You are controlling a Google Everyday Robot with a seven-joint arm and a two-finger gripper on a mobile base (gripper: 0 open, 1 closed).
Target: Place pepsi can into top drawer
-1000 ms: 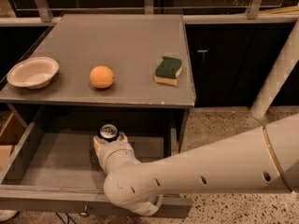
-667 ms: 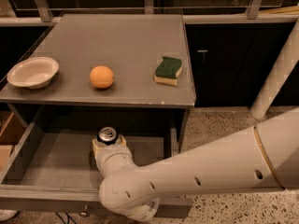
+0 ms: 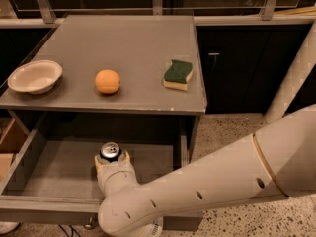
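Note:
The top drawer stands pulled open under the grey tabletop, its grey floor showing. Inside it the pepsi can stands upright; only its silver top and a little of its side show. My gripper reaches down into the drawer from the lower right, and its yellowish fingertips sit on either side of the can, shut on it. The white arm hides the can's body and the drawer's right part.
On the tabletop lie a white bowl at the left, an orange in the middle and a green-and-yellow sponge at the right. A dark cabinet and a white pole stand to the right.
The can and gripper have shifted a little toward the drawer's front. The arm has swung a little lower and further left across the drawer's front.

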